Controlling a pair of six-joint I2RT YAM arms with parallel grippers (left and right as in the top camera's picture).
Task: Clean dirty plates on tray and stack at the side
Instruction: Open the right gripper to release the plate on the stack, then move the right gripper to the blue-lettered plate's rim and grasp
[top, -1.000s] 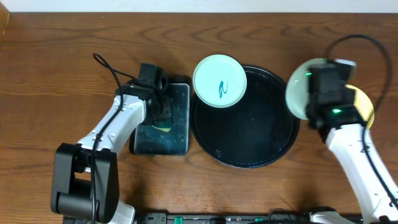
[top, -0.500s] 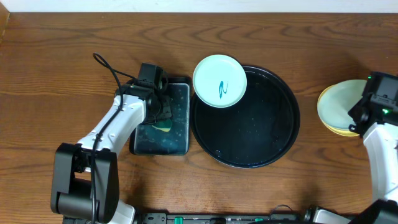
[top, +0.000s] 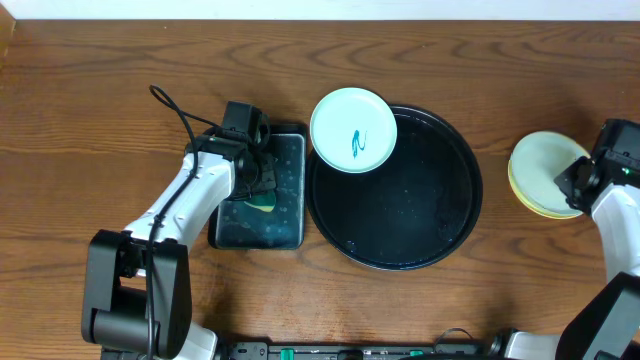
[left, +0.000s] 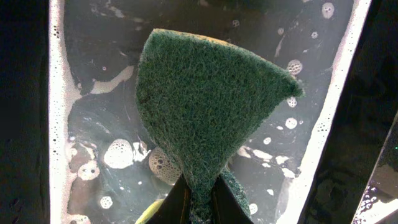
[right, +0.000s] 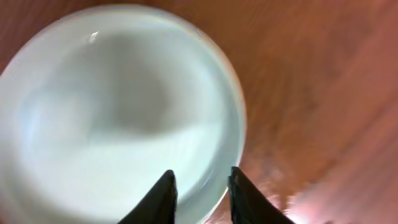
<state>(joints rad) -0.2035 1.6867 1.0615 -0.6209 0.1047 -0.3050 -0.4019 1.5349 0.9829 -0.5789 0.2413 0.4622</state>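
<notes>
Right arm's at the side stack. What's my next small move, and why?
Probably ease the right claw off the rim of the mint plate and withdraw: it lies on the yellow plate, and a marked plate waits at the edge of the tray.

Blur across the right wrist view, mint plate (right: 112, 106) smeared and cropped at left and bottom. Overhead, only a sliver of 1 yellow plate (top: 535, 207) showing beneath it. Sponge (left: 205, 106) cropped at bottom, mostly hidden under left gripper (top: 258, 182) overhead.
</notes>
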